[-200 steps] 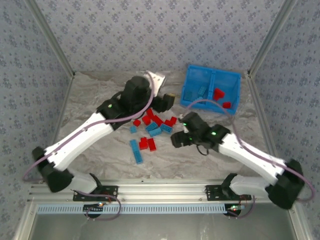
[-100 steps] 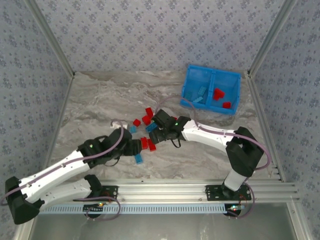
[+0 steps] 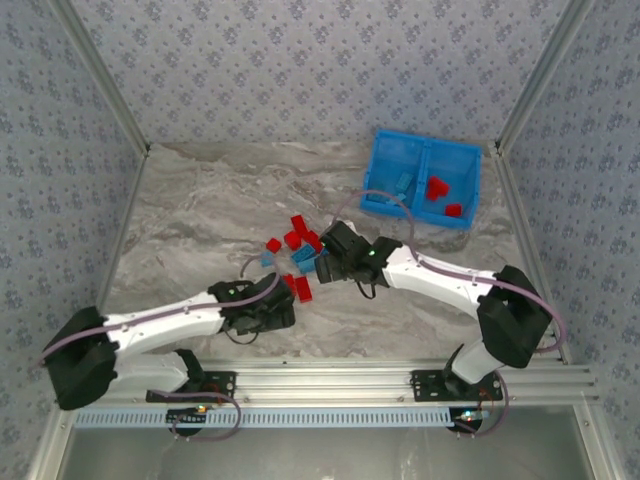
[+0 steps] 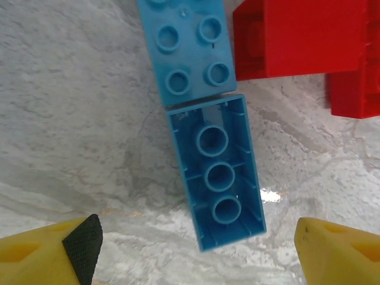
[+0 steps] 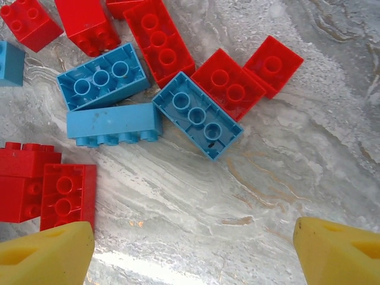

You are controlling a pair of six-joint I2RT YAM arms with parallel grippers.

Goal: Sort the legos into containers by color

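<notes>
- left hand [image 4: 199, 240]: low over the table [image 4: 71, 119], pointing down, fingers spread wide, holding nothing. An upturned blue brick [image 4: 217, 172] lies between them, untouched.
- left arm: stretched low from its base toward the near edge of the pile.
- loose bricks [image 3: 300, 255]: a mixed red and blue cluster mid-table, about a dozen at a rough count, not yet sorted.
- right hand [image 5: 193, 249]: above the right side of the cluster, aimed down, fingers wide apart, empty. Blue and red pieces lie just ahead of it.
- right arm: reaching in from the right, elbow bent.
- bin [image 3: 470, 155]: far right of the table. The left compartment holds a few blue pieces, the right compartment a few red.
- progress, as judged: early, with a handful sorted and most left on the table.
</notes>
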